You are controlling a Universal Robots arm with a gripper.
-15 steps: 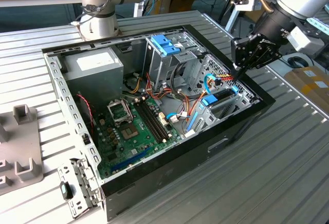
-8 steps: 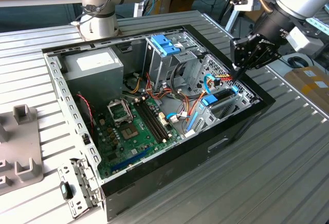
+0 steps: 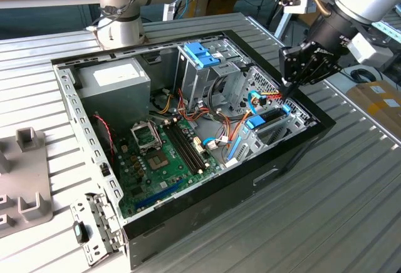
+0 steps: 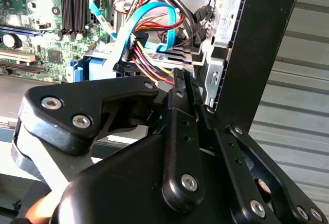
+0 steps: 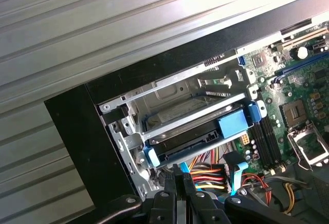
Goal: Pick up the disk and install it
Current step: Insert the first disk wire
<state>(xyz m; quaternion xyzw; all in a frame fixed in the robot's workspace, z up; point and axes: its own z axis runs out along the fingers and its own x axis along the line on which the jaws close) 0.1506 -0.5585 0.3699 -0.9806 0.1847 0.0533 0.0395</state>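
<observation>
The end effector (image 3: 289,89) hangs with its fingers closed on a cable connector, just above the drive cage at the exterior view's right end of the open computer case (image 3: 188,223) on the bench (image 3: 351,204). Below it the disk (image 5: 185,144), in its blue frame, already lies in the cage beside the bundled cables (image 5: 208,175). I judge the installing step nearly done; what remains calls for a gentle seating check and a clean withdrawal past those cables.

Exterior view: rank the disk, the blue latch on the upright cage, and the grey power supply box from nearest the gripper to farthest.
1. The disk, in its bay just below the gripper.
2. The blue latch, toward the exterior view's left of the gripper.
3. The grey power supply box, at the case's far left corner.
</observation>
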